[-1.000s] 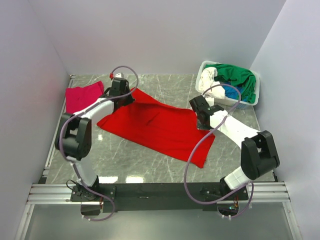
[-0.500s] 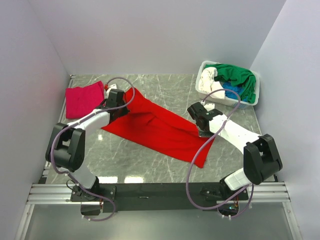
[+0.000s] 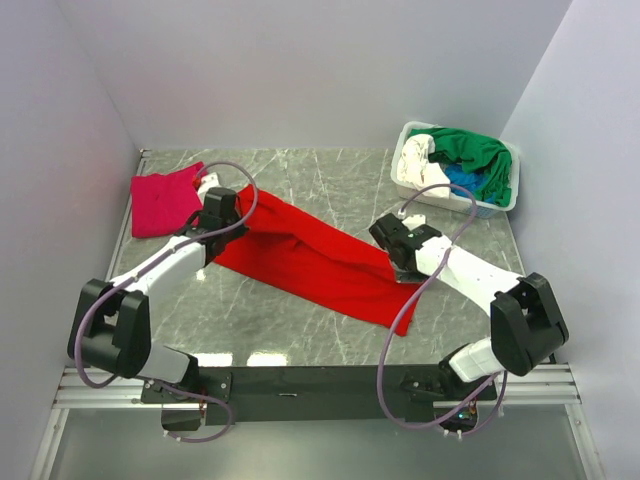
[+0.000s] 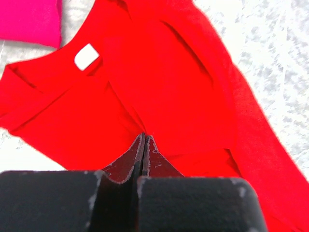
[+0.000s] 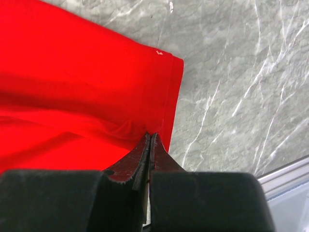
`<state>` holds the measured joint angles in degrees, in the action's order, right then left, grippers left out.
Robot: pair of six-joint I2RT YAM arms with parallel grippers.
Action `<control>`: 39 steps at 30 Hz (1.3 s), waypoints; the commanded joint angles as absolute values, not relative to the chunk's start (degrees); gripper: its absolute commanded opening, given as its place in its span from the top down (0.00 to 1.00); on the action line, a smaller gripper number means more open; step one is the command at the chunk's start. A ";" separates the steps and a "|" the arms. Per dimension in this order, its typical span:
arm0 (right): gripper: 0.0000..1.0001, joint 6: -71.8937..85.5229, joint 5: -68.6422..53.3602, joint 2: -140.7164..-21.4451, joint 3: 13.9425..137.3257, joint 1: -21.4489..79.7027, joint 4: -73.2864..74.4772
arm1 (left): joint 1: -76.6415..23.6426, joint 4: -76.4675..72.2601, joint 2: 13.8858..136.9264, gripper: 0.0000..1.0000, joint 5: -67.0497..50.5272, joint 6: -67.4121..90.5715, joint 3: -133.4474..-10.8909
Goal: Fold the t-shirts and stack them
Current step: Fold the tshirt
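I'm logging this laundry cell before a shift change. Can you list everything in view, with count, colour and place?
red t-shirt: 1, bright red, lying diagonally across the middle of the table, partly folded over itself
pink t-shirt: 1, magenta, folded, far left of the table
basket: 1, white, far right corner
green shirt: 1, green, on top in the basket
white shirt: 1, white, at the basket's left end
blue shirt: 1, blue, in the basket, mostly under the green one
table: 1, grey marble pattern
left gripper: 1, black, shut on the red t-shirt near its collar end
right gripper: 1, black, shut on the red t-shirt's hemmed edge at the other end
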<state>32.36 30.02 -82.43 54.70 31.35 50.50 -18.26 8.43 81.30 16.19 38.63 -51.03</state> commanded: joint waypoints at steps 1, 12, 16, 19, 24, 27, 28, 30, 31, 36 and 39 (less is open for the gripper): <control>1.00 34.63 32.96 -83.14 54.67 33.04 52.73 | -18.46 8.96 78.58 1.00 17.05 39.11 -48.79; 1.00 38.85 34.72 -86.92 55.46 36.91 56.25 | -18.54 12.03 76.55 0.99 14.85 38.67 -44.83; 0.71 39.64 33.23 -87.37 56.86 39.19 58.88 | -18.72 14.93 74.63 0.70 15.55 38.85 -44.83; 0.49 40.34 32.96 -84.13 57.74 40.43 61.26 | -18.90 17.13 71.03 0.43 17.57 39.11 -45.09; 0.39 39.20 32.18 -78.84 60.11 40.25 60.74 | -19.16 18.11 67.68 0.34 18.63 39.20 -47.28; 0.39 37.00 30.42 -78.66 60.47 39.73 56.70 | -19.34 16.09 69.07 0.32 17.32 38.94 -48.24; 0.39 36.65 30.15 -79.71 60.47 39.20 55.73 | -19.42 16.08 69.87 0.31 17.05 39.02 -48.69; 0.39 35.51 29.01 -81.12 59.77 38.76 52.40 | -19.34 14.68 72.59 0.27 15.83 38.50 -49.48; 0.39 35.07 28.31 -82.43 59.50 38.15 51.08 | -19.25 14.16 73.47 0.25 15.82 38.24 -49.74; 0.41 32.78 26.02 -86.04 59.32 37.18 43.34 | -15.48 9.69 79.88 0.20 12.84 38.41 -51.94; 0.41 31.47 25.23 -87.80 61.08 36.22 40.61 | -13.89 7.92 83.57 0.22 11.86 38.32 -53.87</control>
<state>33.30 26.00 -87.05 58.74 37.34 46.44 -15.62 12.91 81.47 13.91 38.61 -49.98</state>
